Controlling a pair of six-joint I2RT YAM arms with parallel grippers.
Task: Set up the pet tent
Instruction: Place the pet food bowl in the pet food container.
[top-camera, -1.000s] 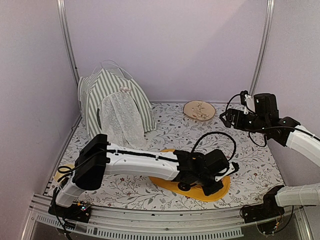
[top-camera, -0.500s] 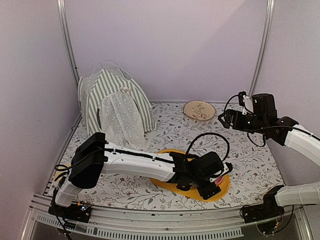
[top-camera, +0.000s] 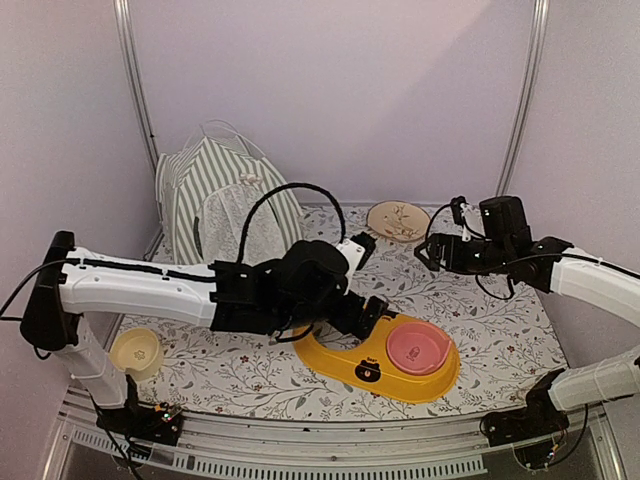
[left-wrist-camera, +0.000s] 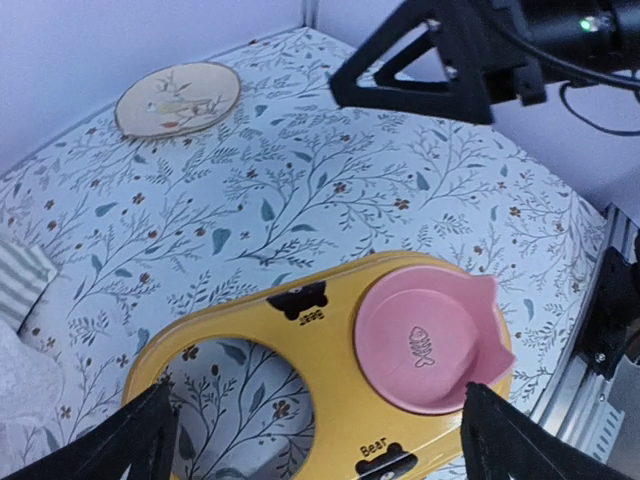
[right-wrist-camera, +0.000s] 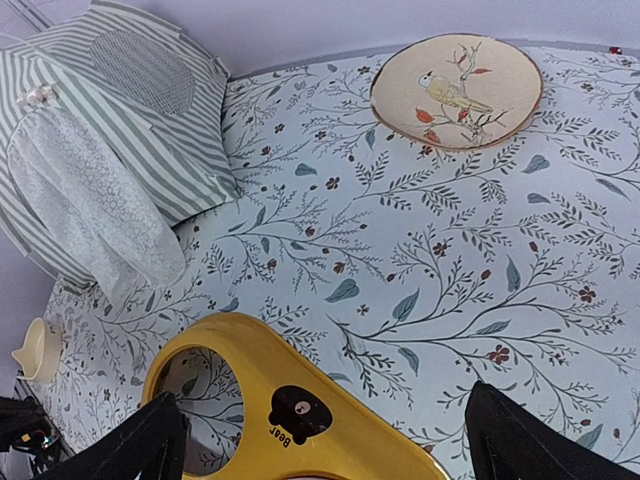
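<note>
We see the left gripper lifted off the yellow feeder tray, where a second ago it was low over the tray's right-hand hole with its jaws pressed together. Now its jaws stand spread wide with nothing between them, and a pink bowl sits in that hole, so we judge the bowl has just been let go. The tray's left hole is still bare, showing the floral table through it. The right gripper hovers on the right side, spread and empty as before, having drifted a little inward, near the bird plate. The pet tent stands at the back-left corner, well apart from both grippers and unmoved across these frames. Its striped walls are up, its lace curtain hangs at the front and its thin white poles arch above the peak. To us the tent itself looks set up, and the work has turned to furnishing around it. A small cream bowl waits at the near-left edge, perhaps for the open hole.
</note>
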